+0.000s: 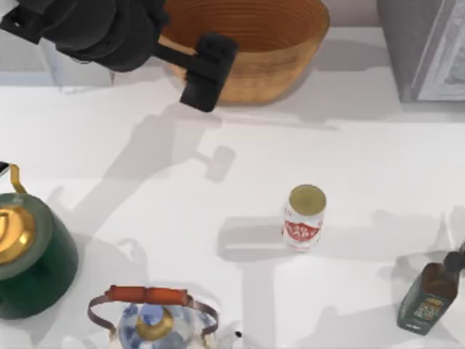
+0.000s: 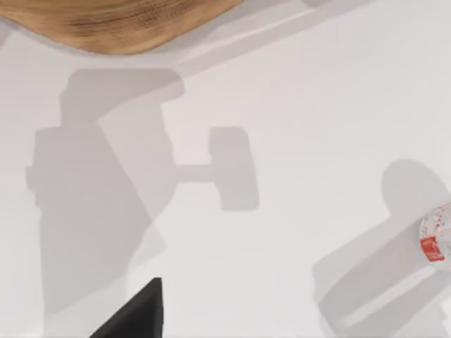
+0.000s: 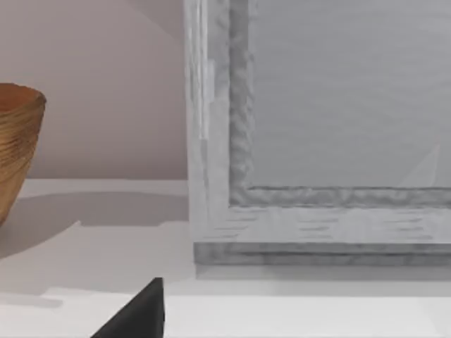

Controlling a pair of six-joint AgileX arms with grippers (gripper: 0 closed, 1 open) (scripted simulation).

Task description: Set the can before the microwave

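- At the lower edge of the top view, near side of the white desk (image 1: 349, 123), stand a blue-and-white kettle (image 1: 154, 320) with a red-brown handle, a dark green kettle (image 1: 29, 254) with a gold lid at the lower left, and a dark brown bottle (image 1: 430, 294) at the lower right.
- The can (image 1: 304, 218) stands upright right of centre in the top view, its long axis vertical, its dull gold lid facing up and its red label turned toward the lower edge. It is well apart from everything else; in the left wrist view it sits at the frame's right edge (image 2: 438, 232).
- The left gripper (image 1: 207, 71) hangs in the upper left of the top view, over the desk just by the basket's near rim, with nothing in it; whether its fingers are spread or clenched cannot be told.
- A woven wooden basket (image 1: 254, 43) sits at the upper middle.
- The microwave (image 1: 429, 43) occupies the upper right corner, far from the can; the right wrist view faces its pale framed front (image 3: 317, 141) close up.
- Behind the desk is a plain pinkish-beige wall (image 3: 106, 70).
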